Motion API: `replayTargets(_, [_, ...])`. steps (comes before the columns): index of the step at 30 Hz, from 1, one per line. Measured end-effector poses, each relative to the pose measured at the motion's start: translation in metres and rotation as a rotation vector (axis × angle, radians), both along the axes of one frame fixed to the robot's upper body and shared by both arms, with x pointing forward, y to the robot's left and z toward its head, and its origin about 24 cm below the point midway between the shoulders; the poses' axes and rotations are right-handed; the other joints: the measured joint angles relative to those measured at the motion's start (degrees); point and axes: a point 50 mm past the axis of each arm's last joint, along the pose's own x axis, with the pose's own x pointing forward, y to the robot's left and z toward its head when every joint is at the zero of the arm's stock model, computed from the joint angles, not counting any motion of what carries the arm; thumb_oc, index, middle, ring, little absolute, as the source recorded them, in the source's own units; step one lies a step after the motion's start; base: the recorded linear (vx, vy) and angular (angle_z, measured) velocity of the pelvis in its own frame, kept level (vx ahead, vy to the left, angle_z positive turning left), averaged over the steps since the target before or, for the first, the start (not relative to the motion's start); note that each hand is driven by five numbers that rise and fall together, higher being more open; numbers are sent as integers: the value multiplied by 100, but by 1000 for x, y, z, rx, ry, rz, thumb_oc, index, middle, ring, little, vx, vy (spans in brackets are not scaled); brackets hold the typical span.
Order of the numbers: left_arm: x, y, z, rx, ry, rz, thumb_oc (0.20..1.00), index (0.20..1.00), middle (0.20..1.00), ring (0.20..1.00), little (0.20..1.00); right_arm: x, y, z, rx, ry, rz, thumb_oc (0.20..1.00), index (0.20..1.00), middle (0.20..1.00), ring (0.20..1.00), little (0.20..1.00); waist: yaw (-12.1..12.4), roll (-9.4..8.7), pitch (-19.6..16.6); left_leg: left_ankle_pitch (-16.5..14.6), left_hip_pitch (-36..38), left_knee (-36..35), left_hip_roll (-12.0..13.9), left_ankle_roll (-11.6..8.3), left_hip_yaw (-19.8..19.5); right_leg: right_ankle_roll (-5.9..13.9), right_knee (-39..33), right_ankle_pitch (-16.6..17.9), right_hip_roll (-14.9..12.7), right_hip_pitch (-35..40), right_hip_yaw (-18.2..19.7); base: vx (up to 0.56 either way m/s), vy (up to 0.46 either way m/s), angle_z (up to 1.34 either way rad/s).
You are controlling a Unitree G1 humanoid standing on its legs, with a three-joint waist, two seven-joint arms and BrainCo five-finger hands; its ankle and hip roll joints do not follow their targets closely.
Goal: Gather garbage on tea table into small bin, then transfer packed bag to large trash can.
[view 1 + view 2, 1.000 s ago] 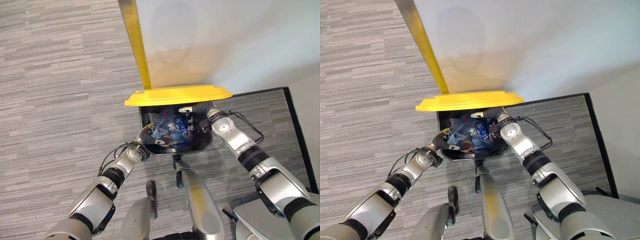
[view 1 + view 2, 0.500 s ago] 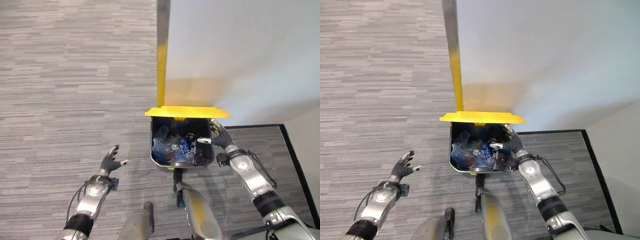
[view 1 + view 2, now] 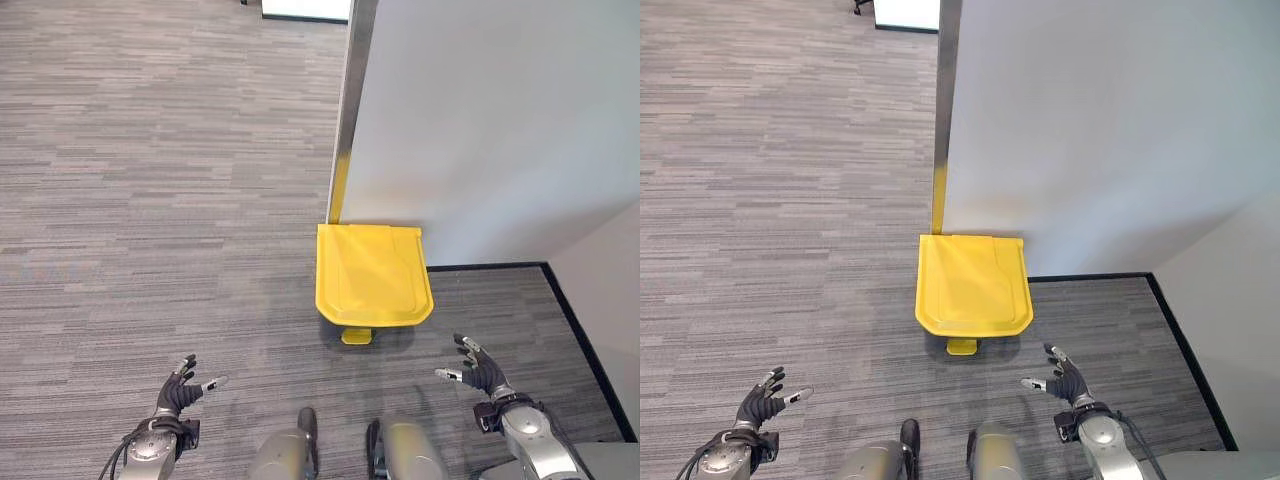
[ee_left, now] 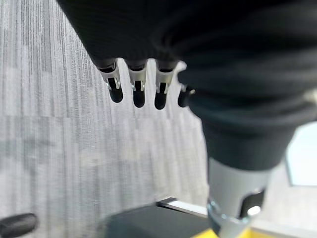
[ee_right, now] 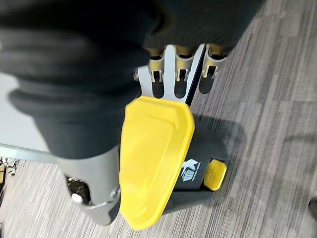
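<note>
Hardly any writing can be made out. The one mark stands on the dark front wall of the large trash can (image 5: 198, 171), just below its closed yellow lid (image 5: 153, 158) and beside the yellow foot pedal (image 5: 215, 175): a small white emblem with a line of tiny lettering under it, too small to read. The lid's top, the grey carpet floor (image 3: 150, 200) and the pale wall (image 3: 500, 120) carry no legible text, number or sign.

The large trash can's yellow lid (image 3: 372, 274) has dropped shut, and both hands have withdrawn, fingers spread.
</note>
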Motion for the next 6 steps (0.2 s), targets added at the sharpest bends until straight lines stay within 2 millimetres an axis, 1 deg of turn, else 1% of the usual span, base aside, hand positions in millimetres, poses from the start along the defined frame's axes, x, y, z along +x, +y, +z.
replayTargets(1, [-3, -3, -4, -12, 20, 0, 1000, 1000, 1000, 1000, 1000, 2, -4, 0, -10, 4, -9, 1000, 1000, 1000, 1000, 1000, -32, 105, -16, 54, 3, -50, 92, -22, -11, -124, -223, 144, 109, 84, 66, 15, -78, -42])
replayTargets(2, [-6, -6, -7, -18, 32, -15, 1000, 1000, 1000, 1000, 1000, 2, -5, -1, -13, 8, -11, 1000, 1000, 1000, 1000, 1000, -35, 126, -101, 89, 5, -182, 123, -72, 24, -152, -286, 189, 139, 33, 89, 21, -75, -14])
replayTargets(4, [-8, -9, -9, -24, 46, -27, 1000, 1000, 1000, 1000, 1000, -4, -8, -6, -19, 40, -22, 1000, 1000, 1000, 1000, 1000, -38, 113, -161, 218, 75, -399, 162, -247, 18, -211, -378, 350, 175, 38, 70, 26, -74, -11])
replayTargets(5, [-9, -10, -10, -28, 51, -32, 1000, 1000, 1000, 1000, 1000, -7, -10, -9, -23, 61, -29, 1000, 1000, 1000, 1000, 1000, -40, 159, -189, 235, 98, -510, 180, -273, 15, -254, -410, 388, 207, 33, 80, 13, -38, -6])
replayTargets(6, [-8, -11, -10, -31, 49, -36, 1000, 1000, 1000, 1000, 1000, -10, -12, -10, -26, 72, -37, 1000, 1000, 1000, 1000, 1000, -46, 137, -270, 239, 95, -625, 198, -279, 10, -291, -514, 457, 229, 37, 70, 14, -16, -6])
